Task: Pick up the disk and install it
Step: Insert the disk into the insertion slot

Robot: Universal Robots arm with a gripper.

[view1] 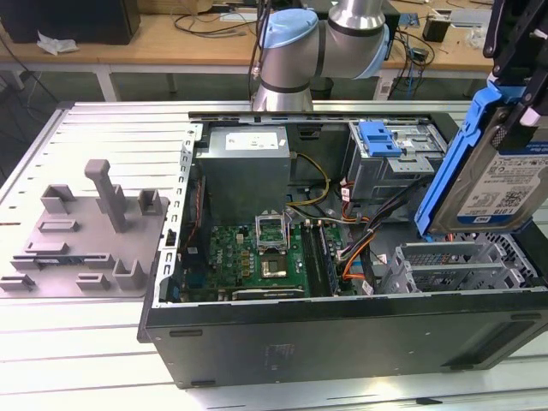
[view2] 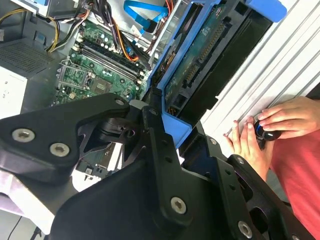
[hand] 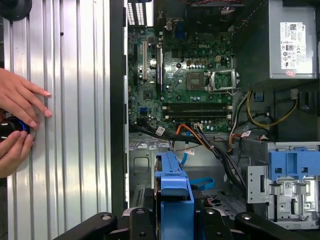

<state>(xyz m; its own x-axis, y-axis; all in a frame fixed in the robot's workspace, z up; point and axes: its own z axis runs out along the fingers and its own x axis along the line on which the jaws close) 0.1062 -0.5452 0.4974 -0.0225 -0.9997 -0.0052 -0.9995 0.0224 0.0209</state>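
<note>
Hanging in the air above the open computer case (view1: 342,338), the disk (view1: 492,184) is tilting steeply, its labelled silver face turning toward the exterior view and its blue frame running up the edge on the exterior view's left. The jaws are clamping the disk at its upper end, pressing on the blue frame from both sides, while the arm (view1: 321,47) is reaching in from beyond the counter's far edge. The case is lying on its side on the ribbed metal counter (view1: 77,360), occupying the middle and the end at the exterior view's right. Grey drive bays (view1: 454,265) are sitting right under the disk, in the case's near corner on that side. A bundle of black, orange and red cables (view1: 364,235) is crossing the case floor just beside those bays, running between them and the motherboard (view1: 257,257). Behind the cables, toward the counter's far edge, a grey drive cage (view1: 390,167) with a blue latch (view1: 381,137) is standing, and the plain grey power supply box (view1: 244,167) is lying beside it. A grey fixture plate (view1: 81,231) is resting at the counter's end on the exterior view's left. In the first wrist view a blue ribbon cable (hand: 200,182) is curling near the disk's frame, and a person's hands (hand: 17,125) are resting on the counter outside the case wall, holding a small dark object (hand: 7,127).
</note>
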